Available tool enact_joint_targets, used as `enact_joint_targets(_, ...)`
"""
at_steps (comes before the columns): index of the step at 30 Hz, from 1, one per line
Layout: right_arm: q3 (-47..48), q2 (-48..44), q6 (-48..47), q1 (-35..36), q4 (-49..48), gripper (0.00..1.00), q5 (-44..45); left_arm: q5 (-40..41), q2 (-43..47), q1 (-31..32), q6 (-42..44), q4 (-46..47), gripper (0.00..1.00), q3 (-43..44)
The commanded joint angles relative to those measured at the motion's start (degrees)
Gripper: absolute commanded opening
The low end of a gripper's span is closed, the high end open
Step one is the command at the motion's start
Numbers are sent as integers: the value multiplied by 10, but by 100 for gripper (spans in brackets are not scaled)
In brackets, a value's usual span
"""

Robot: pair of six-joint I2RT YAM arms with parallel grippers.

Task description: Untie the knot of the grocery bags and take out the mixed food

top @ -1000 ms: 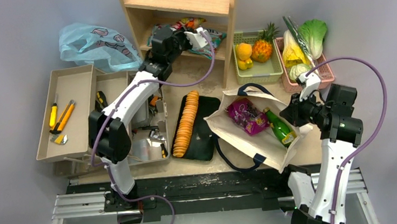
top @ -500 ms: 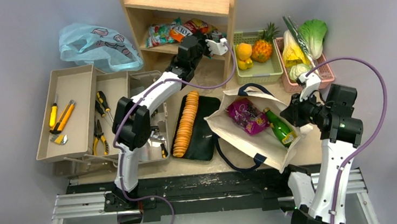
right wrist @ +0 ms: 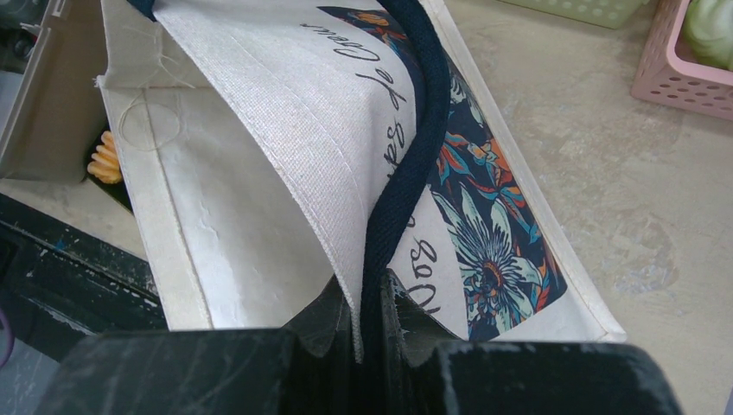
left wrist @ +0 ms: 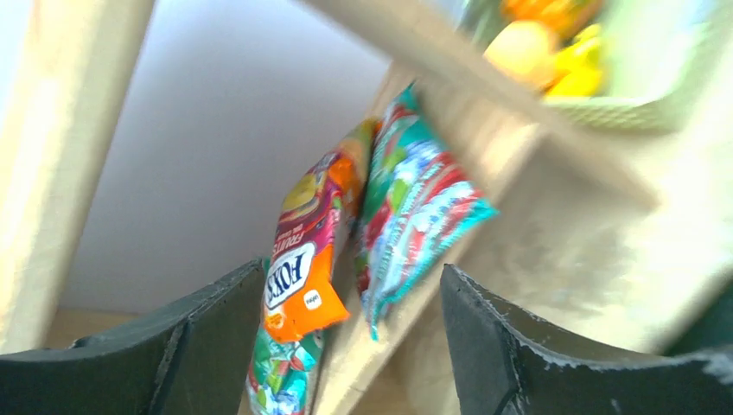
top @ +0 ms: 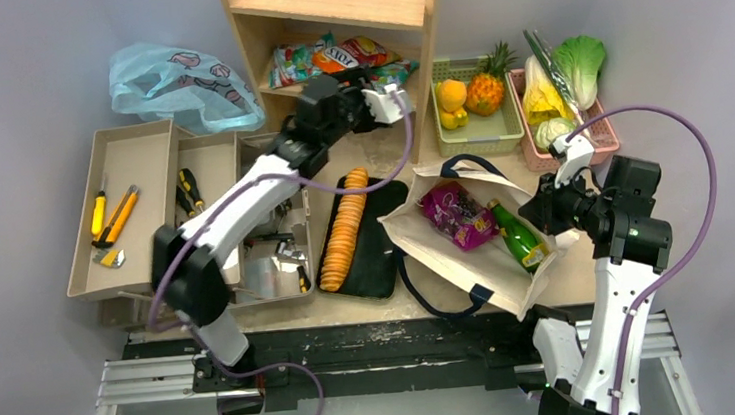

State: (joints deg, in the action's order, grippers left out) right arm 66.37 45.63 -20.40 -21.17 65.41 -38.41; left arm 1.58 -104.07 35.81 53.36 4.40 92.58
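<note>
My right wrist camera shows the right tool [right wrist: 367, 322] clenched on the rim and navy strap [right wrist: 423, 104] of the canvas tote [right wrist: 285, 130]. Overhead, a purple snack pack [top: 455, 215] and green bottle [top: 518, 236] lie inside it. The tote rests on the beige surface [top: 379, 151], grey walls [top: 19, 57] around. The left tool [left wrist: 350, 275] gapes wide, empty, facing the orange-red snack pack [left wrist: 298, 259] on the shelf [left wrist: 553, 259].

1. A wooden shelf unit [top: 330, 0] stands at the far side of the table, with green-and-red snack packets [top: 291, 66] lying on its lower board.
2. A long ridged loaf of bread lies lengthwise on a black tray [top: 382, 251].
3. A green plastic basket [top: 483, 135] sits just beside a pink basket [top: 529, 143].
4. Yellow-handled tools [top: 115, 214] lie in a beige tray [top: 133, 153] at the left.
</note>
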Motion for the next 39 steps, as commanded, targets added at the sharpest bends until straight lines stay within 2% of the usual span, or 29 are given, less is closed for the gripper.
enact_joint_targets(1, 18, -2, 14, 2, -19, 0, -22, -265, 200, -7, -115, -136, 73, -69)
enact_joint_targets(7, 13, 1, 37, 2, -41, 0, -25, -429, 275, -10, -184, -320, 71, -50)
enact_joint_targets(9, 13, 0, 45, 2, -46, 0, -27, -511, 283, -4, -179, -350, 71, -44)
enact_joint_targets(11, 14, 0, 50, 2, -48, 0, -28, -530, 283, 30, -173, -361, 70, -45)
enact_joint_targets(14, 13, 0, 52, 2, -50, 0, -27, -491, 265, 102, -107, -376, 63, -50)
enact_joint_targets(17, 15, 0, 56, 2, -48, 0, -23, -422, 233, 173, -61, -357, 60, -65)
enact_joint_targets(22, 13, -6, 60, 2, -44, 0, -24, -325, 131, 245, -39, -314, 59, -54)
enact_joint_targets(30, 24, -5, 67, 2, -33, 0, -21, -119, -28, 279, 88, -242, 65, -43)
enact_joint_targets(39, 31, 1, 70, 2, -32, 0, -16, -25, -123, 291, 190, -209, 75, -26)
